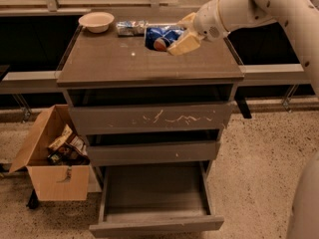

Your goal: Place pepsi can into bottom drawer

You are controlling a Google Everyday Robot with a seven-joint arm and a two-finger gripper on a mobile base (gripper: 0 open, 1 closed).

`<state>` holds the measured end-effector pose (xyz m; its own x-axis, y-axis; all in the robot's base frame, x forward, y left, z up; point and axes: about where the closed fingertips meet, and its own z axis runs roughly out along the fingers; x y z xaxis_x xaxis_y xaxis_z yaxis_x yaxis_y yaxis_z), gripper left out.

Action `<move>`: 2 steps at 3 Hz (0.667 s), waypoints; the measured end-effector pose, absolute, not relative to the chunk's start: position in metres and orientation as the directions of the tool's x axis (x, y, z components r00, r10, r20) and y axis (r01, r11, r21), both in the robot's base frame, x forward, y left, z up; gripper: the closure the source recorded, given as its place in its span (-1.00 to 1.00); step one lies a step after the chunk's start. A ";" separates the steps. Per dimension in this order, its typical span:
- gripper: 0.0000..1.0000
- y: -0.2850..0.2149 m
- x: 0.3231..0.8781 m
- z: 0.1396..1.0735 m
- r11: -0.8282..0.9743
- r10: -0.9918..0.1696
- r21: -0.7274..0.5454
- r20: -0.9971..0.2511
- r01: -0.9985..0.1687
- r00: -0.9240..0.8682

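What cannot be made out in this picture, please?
Camera view:
- Pepsi can, held over the cabinet top by the gripper: its right end is covered by a finger.
- Bottom drawer: its rear is hidden under the middle drawer.
- Arm: cut off by the right edge.
- Cardboard box contents: too small to identify.
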<state>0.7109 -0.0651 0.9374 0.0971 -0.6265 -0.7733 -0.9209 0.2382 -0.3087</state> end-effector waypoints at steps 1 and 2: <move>1.00 -0.063 0.712 0.939 0.237 -0.625 -0.311 -0.774 -0.920 0.101; 1.00 -0.061 0.697 0.911 0.160 -0.670 -0.283 -0.734 -0.946 0.106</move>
<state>0.6969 -0.0610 0.9110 0.1061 -0.6704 -0.7344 -0.9457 0.1602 -0.2828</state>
